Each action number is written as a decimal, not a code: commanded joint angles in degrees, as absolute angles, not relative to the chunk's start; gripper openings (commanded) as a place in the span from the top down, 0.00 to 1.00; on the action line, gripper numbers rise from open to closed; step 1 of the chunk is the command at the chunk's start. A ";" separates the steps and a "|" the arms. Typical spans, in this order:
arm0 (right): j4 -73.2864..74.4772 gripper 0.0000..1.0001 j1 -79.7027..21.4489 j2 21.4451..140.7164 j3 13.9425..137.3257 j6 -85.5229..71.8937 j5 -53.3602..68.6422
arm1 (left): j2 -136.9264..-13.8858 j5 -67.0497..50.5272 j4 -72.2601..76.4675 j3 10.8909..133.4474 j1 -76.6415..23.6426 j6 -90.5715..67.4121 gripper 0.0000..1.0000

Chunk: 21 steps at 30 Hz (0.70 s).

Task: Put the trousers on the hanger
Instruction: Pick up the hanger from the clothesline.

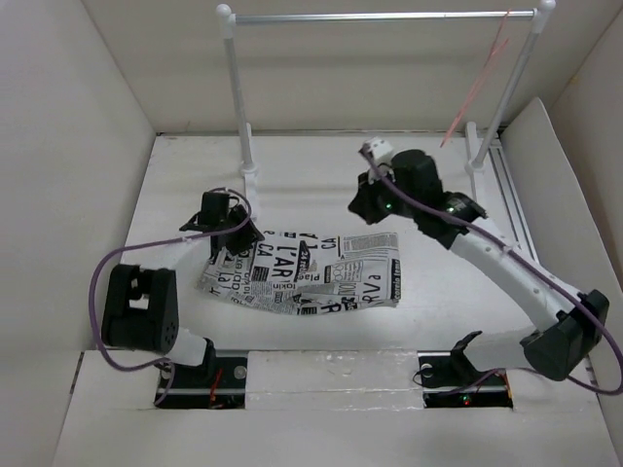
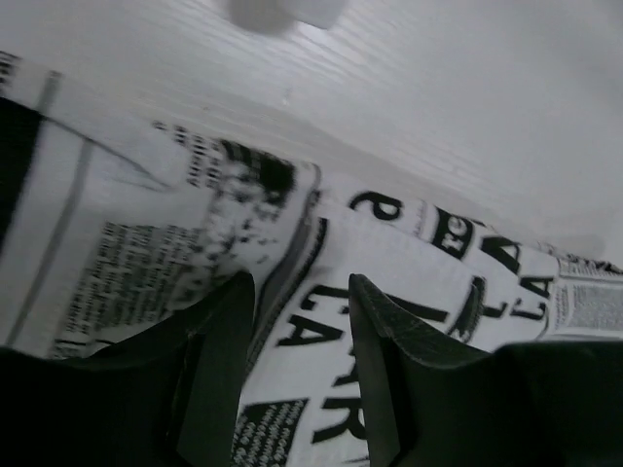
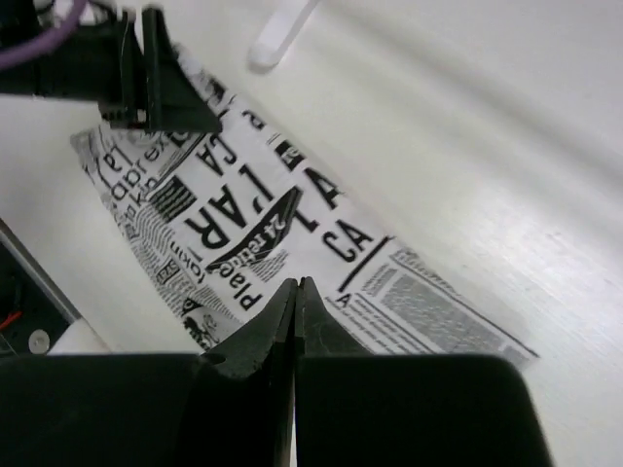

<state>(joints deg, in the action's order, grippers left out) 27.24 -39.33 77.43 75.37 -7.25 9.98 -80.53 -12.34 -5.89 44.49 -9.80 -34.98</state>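
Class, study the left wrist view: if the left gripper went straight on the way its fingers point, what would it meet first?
The trousers: the left gripper, jaws apart, points at their printed fabric on the table. How near it is, the view does not show.

White links joined by boxy black housings are seen on the left arm (image 1: 146, 309) and the right arm (image 1: 506, 261). A purple cable (image 1: 97, 282) is looped along each. Small green lights are shown on the right arm. The left pincer (image 2: 301, 288) and right pincer (image 3: 297, 288) are fitted with matte black, tapered fingers (image 2: 222, 360).
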 commanded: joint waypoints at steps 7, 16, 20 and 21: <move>29.54 0.41 -6.09 74.88 90.86 -3.34 20.11 | -79.29 -8.53 -2.26 38.77 4.73 -38.84 0.60; 25.75 0.27 9.32 89.38 105.38 -9.58 26.19 | -68.29 -12.74 -5.01 43.07 5.81 -39.56 0.61; 24.26 0.27 10.46 93.68 106.87 -11.34 26.45 | -63.82 -12.40 -4.92 46.31 -0.33 -39.11 0.61; 23.56 0.27 10.46 94.47 107.05 -11.60 26.89 | -63.46 -12.13 -5.01 47.01 -1.48 -39.11 0.61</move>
